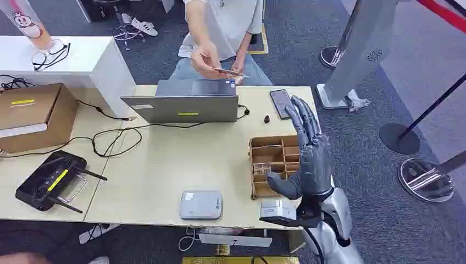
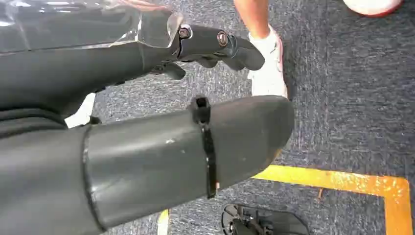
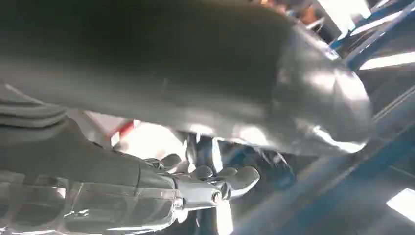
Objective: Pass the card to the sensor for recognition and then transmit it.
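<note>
Right hand (image 1: 308, 159) is raised over the tray (image 1: 273, 165), fingers spread, empty; reach toward the person's card (image 1: 228, 72) and pinch its near edge squarely

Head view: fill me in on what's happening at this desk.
A person across the table holds a card out above the laptop. The robot's right hand is raised over the wooden divided box, fingers spread and empty. It has not taken the card yet. A small white device lies near the table's front edge.
</note>
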Robot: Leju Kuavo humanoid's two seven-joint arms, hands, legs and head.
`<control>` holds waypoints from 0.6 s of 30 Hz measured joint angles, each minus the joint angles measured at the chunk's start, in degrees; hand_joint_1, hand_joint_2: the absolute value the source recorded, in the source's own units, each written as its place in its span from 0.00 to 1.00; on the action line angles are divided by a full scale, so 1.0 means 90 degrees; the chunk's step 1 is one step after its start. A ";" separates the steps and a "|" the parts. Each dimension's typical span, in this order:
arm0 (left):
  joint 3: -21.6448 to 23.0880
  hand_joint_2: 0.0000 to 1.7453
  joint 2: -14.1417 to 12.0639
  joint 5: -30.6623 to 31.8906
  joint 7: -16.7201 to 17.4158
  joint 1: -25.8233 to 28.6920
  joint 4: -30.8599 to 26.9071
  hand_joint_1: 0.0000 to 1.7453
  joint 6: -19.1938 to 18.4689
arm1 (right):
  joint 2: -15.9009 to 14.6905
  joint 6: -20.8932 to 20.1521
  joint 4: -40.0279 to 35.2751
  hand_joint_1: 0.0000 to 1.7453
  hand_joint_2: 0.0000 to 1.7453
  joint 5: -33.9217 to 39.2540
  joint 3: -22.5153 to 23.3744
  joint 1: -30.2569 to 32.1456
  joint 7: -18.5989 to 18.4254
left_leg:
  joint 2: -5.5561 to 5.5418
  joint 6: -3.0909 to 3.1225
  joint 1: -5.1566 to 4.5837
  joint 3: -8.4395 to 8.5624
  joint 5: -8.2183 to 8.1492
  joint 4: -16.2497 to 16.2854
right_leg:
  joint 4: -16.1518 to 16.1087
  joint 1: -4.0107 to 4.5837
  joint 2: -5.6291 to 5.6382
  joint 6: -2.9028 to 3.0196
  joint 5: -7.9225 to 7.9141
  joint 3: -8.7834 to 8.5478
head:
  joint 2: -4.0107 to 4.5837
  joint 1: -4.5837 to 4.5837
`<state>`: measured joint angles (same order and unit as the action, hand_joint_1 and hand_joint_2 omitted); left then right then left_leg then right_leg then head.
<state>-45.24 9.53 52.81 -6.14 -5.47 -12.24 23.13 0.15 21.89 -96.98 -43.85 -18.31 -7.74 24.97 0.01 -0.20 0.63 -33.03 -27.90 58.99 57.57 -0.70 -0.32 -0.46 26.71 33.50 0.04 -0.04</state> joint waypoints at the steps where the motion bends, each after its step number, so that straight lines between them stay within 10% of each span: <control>1: 0.0005 0.00 0.0000 0.0015 0.0015 -0.0015 0.0000 0.00 0.0000 | -0.0015 0.0100 0.0066 0.00 0.00 -0.0209 -0.0015 -0.0119 -0.0088 | 0.0000 0.0000 0.0000 0.0000 0.0000 0.0000 | 0.0000 0.0000 0.0001 0.0002 -0.0001 0.0000 | 0.0000 0.0000; 7: 0.0051 0.00 0.0000 0.0068 0.0036 -0.0072 0.0000 0.00 -0.0005 | -0.0092 0.0603 0.0600 0.00 0.00 -0.1485 -0.0202 -0.0664 -0.0675 | 0.0001 0.0000 0.0000 0.0000 0.0000 0.0000 | 0.0000 0.0000 0.0001 0.0002 -0.0002 0.0001 | 0.0000 -0.0002; 8: 0.0053 0.00 0.0002 0.0078 0.0041 -0.0081 0.0000 0.00 -0.0005 | -0.0105 0.0625 0.0717 0.00 1.00 -0.1637 -0.0246 -0.0771 -0.0761 | 0.0001 0.0000 0.0000 0.0000 0.0000 0.0000 | 0.0000 0.0000 0.0001 0.0002 -0.0002 0.0001 | 0.0000 -0.0002; 18: 0.0092 0.00 0.0000 0.0146 0.0133 -0.0108 0.0000 0.00 -0.0005 | -0.0136 0.0649 0.2105 0.00 1.00 -0.2583 -0.0714 -0.1797 -0.1506 | -0.0001 -0.0002 0.0000 0.0000 0.0005 0.0001 | 0.0001 0.0000 0.0000 0.0004 -0.0005 0.0001 | 0.0000 0.0000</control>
<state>-44.41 9.53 54.12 -4.94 -6.44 -12.24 23.08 -1.07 27.74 -78.04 -67.10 -24.74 -23.92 11.41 0.00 -0.22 0.63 -33.03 -27.86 59.00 57.58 -0.70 -0.32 -0.42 26.66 33.51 0.04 -0.04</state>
